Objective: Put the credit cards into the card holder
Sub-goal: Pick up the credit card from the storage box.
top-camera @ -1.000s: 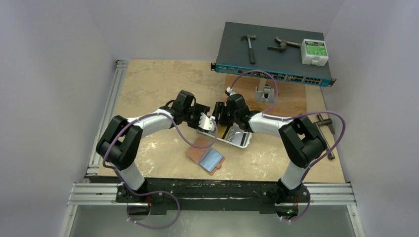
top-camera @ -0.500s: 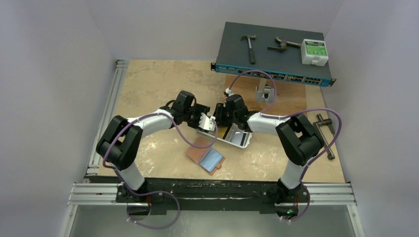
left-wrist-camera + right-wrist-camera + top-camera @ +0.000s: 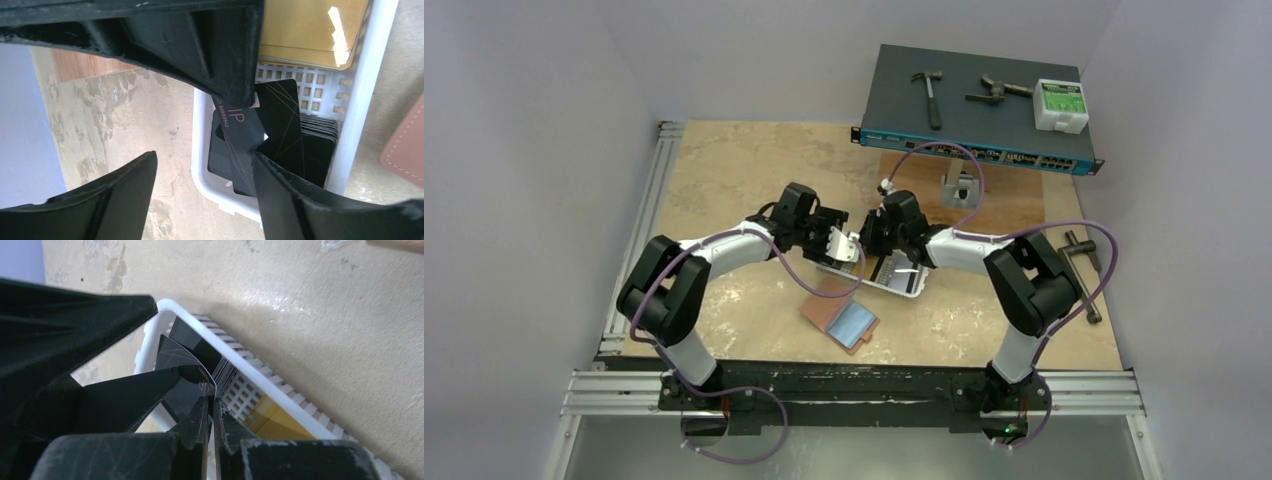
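- One black card tilts up from the white tray's end;
- right gripper pinches its edge, jaws closed;
- left gripper gapes wide, empty.

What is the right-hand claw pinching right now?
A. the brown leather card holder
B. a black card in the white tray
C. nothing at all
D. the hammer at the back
B: in the right wrist view the right gripper is shut on the edge of a black card tilted up out of the white tray, while the card holder lies apart from it.
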Controlling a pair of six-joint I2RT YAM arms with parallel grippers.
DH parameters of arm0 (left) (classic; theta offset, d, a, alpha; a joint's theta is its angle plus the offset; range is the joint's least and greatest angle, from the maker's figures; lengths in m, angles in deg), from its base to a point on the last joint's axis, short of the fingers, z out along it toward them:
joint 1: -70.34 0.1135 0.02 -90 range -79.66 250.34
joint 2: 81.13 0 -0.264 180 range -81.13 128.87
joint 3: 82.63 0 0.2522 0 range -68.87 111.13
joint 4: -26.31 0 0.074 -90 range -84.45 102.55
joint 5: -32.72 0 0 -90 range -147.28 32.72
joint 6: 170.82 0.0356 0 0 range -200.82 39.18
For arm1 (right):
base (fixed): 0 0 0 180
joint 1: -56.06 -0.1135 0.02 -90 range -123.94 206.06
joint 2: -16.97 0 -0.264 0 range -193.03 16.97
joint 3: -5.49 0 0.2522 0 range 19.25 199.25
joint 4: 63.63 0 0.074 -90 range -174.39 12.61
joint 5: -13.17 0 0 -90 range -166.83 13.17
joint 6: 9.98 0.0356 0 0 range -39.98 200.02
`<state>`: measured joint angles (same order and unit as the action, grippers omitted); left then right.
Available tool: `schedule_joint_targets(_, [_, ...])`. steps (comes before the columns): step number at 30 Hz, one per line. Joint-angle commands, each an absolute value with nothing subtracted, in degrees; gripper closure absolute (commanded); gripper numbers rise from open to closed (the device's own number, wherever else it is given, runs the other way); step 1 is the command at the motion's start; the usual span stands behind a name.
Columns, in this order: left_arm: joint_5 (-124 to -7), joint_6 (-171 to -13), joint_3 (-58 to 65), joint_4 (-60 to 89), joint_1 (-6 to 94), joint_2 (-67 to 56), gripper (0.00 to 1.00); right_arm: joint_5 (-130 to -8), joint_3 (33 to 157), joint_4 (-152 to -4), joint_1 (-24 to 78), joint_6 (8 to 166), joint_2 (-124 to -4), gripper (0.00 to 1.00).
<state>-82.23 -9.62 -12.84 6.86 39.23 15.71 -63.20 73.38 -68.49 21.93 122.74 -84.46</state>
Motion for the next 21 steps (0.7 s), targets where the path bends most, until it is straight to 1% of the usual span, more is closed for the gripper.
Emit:
schedule_joint_targets(1, [-84.92,-16.21,-9.72,-0.23,41.1,12.4,0.22,-59.87,72.25,-66.17,21.89,125.82,-80.5,1.0])
schedule_joint_targets(2, [-85.97,-17.68,-8.66,-1.96,41.87,11.67,0.19,-59.83,72.05,-66.15,21.95,125.79,-79.74,1.0])
schedule_joint_targets(3, [-87.31,-19.22,-7.42,-4.17,42.78,10.92,0.12,-59.72,71.85,-66.14,21.88,125.55,-79.12,1.0])
schedule_joint_targets(6, [-92.5,-22.71,-3.32,-12.34,45.84,8.86,0.07,-59.3,71.2,-66.0,21.95,124.94,-77.51,1.0])
schedule_joint_targets(12, [-104.44,-24.35,4.03,-30.7,51.16,6.75,0.06,-60.07,70.91,-66.49,21.85,121.67,-74.22,1.0])
schedule_joint_targets(15, [-108.83,-25.22,6.26,-37.42,52.56,5.59,0.06,-60.14,70.97,-67.62,21.71,118.69,-71.55,1.0])
schedule_joint_targets(17, [-110.62,-26.29,5.81,-39.61,52.62,3.57,0.06,-59.91,71.27,-68.93,21.56,116.37,-69.42,1.0])
schedule_joint_targets(21, [-111.94,-30.59,3.09,-38.48,52.59,-1.92,0.09,-59.35,73.3,-73.49,20.96,111.17,-65.18,1.0])
